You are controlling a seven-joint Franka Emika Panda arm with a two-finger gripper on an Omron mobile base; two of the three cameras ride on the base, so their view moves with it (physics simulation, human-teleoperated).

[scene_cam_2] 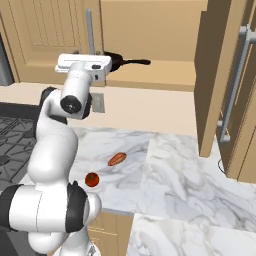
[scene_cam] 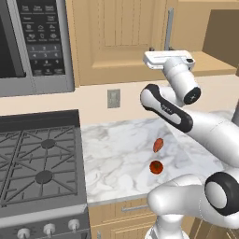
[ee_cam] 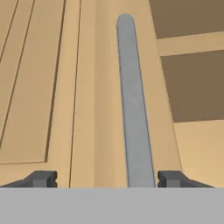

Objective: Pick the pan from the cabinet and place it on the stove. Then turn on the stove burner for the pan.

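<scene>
The claw (ee_cam: 101,178) is spread wide, nothing gripped, the cabinet's (ee_cam: 52,87) grey handle (ee_cam: 133,109) framed between its tips; the pan (scene_cam_2: 114,61) is seen from the right base view, on the shelf.

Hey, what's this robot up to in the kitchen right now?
The white robot arm has raised its open two-finger gripper to the light tan wooden wall cabinet, with the long grey metal bar handle of the closed left door between its fingertips, not gripped. The right door is swung open, and the dark round pan with its thin black handle sits on the shelf inside. The gas stove has bare grates. Two small reddish food items lie on the marble counter.
</scene>
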